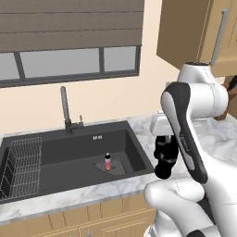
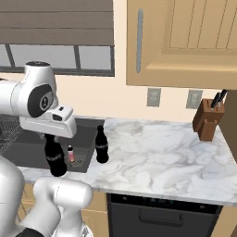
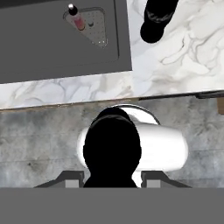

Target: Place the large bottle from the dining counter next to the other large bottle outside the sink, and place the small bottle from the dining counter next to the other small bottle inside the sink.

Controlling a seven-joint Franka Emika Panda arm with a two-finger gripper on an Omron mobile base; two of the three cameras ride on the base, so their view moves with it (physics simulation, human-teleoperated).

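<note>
Nearest, the two-finger gripper [image 3: 112, 180] clenched on the large black cola-shaped bottle [image 2: 54, 159], carried above the front edge of the white-and-grey veined marble counter [image 2: 157, 157]; beyond, a second large black bottle [image 2: 101, 144] upright on the marble just beside the dark grey rectangular sink [image 1: 69, 157]; inside the basin, the tiny pink-red bottle with dark cap [image 1: 108, 162] upright on the drain mat [image 1: 112, 166]; farther back, a tall dark faucet [image 1: 65, 111].

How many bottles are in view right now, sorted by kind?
Large black cola-shaped bottles: 2, one held in the gripper over the counter's front edge, one standing on the marble beside the sink.
Small pink-red bottle with dark cap: 1, on the drain mat in the dark grey sink.
Total: 3
</note>
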